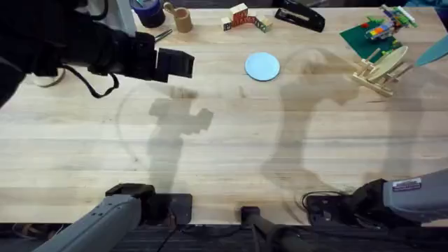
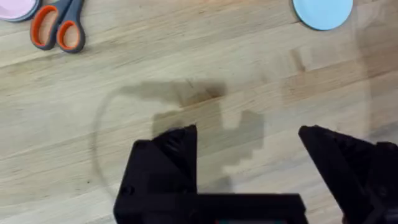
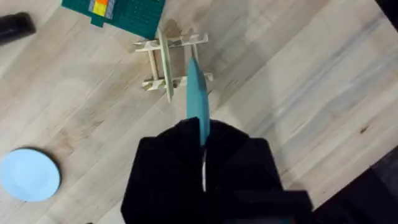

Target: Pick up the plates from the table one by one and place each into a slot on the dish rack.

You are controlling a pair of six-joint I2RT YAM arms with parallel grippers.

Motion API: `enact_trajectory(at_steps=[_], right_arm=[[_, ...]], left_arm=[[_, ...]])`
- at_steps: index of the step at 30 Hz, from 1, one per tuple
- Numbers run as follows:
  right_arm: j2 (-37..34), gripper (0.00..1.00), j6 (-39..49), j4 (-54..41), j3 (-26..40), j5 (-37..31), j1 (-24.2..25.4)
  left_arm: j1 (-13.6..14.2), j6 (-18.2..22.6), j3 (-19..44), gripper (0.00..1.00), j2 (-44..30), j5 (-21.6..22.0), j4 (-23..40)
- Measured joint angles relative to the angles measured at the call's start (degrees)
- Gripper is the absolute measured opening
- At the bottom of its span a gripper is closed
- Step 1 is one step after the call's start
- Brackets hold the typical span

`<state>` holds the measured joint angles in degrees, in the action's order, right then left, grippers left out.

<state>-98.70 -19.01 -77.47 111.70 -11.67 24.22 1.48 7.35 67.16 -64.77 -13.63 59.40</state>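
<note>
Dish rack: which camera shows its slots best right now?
Right wrist: it looks down on the dish rack, its slats apart, the teal plate edge-on over it. Overhead shows the rack small, side-on. Left wrist points elsewhere.

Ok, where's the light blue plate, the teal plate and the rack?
Light blue plate (image 1: pixel 262 66), overhead view, middle of its flat face.
Teal plate (image 3: pixel 196 99), right wrist view, its thin edge above the right tool.
Rack (image 3: pixel 163 62), right wrist view, around the upright pale plate.
</note>
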Motion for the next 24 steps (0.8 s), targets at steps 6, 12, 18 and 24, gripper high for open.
enact_trajectory(at_steps=[6, 12, 18, 24], right_arm=[[-2.11, 0.030, 1.32, 1.84, 0.00, 1.01, 0.03], [-5.07, 0.030, 1.52, 2.68, 0.00, 1.10, 0.53], [-7.81, 0.030, 1.52, 3.70, 0.00, 1.23, 0.89], [-9.92, 0.030, 1.52, 5.35, 0.00, 1.25, 0.89]], left_arm=[[0.00, 0.00, 0.00, 0.995, 0.00, 0.00, -0.02], [0.00, -0.04, 0.00, 0.995, 0.00, 0.00, 0.00], [0.00, -0.04, 0.00, 0.994, 0.00, 0.00, -0.02], [0.00, -0.04, 0.00, 0.994, 0.00, 0.00, -0.02]])
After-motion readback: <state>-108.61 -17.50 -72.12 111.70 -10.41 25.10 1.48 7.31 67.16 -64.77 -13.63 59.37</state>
